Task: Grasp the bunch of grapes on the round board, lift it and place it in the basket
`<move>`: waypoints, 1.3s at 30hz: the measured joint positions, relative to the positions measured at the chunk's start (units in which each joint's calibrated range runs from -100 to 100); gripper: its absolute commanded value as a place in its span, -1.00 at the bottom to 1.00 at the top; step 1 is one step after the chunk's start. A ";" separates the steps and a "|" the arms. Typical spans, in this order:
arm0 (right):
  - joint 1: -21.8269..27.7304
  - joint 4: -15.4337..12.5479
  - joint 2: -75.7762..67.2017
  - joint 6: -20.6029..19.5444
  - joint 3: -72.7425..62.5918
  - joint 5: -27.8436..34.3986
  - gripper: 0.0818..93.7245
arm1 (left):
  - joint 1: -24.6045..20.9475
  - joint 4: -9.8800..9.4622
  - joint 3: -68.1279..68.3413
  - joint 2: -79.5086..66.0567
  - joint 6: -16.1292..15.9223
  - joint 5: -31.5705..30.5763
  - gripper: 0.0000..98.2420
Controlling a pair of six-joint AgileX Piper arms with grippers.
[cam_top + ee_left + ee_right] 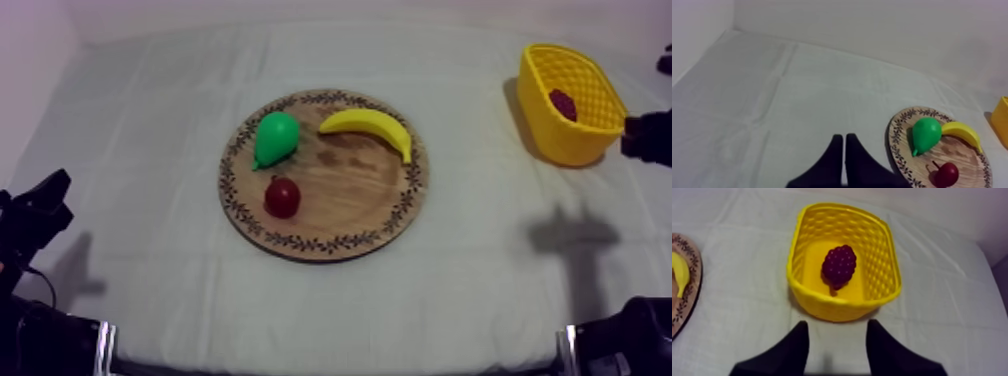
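Left claw: your left claw (844, 138) is clenched on nothing, its two fingers (833, 155) lying together as a narrow wedge. It hovers high by the table's (150, 150) near left corner, over bare cloth, with the board off to its side.
Wooden board: you have the wooden board (322, 243) flat in the middle of the table, well apart from every edge.
Pear: the green pear (275, 137) lies at the board's far left edge, stalk end pointing toward the near edge.
Small red fruit: the small red fruit (282, 197) lies near the board's left edge, just nearer you than the pear and apart from it.
Banana: the banana (370, 125) curves along the board's far right edge.
Yellow basket: the yellow basket (560, 140) stands by the table's far right corner, well apart from the board.
Bunch of grapes: your bunch of grapes (839, 265) lies inside the basket, on its floor, off the board.
Right claw: your right claw (837, 325) is released, fingers spread with only cloth between them, just outside the basket's wall.
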 measured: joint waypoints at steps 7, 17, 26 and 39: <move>-0.20 -0.61 -11.87 0.84 11.96 -1.80 -0.43 | 0.00 0.00 0.00 0.00 0.00 0.00 -1.00; 1.17 -1.04 -29.87 -0.56 25.57 0.55 -0.93 | 0.00 0.00 0.00 0.00 0.00 0.00 -1.00; -0.01 0.14 -38.82 -6.66 27.41 0.61 -0.99 | 0.00 0.00 0.00 0.00 0.00 0.00 -1.00; -0.14 0.81 -39.03 -4.94 27.60 0.17 -0.99 | 0.00 0.00 0.00 0.00 0.00 0.00 -1.00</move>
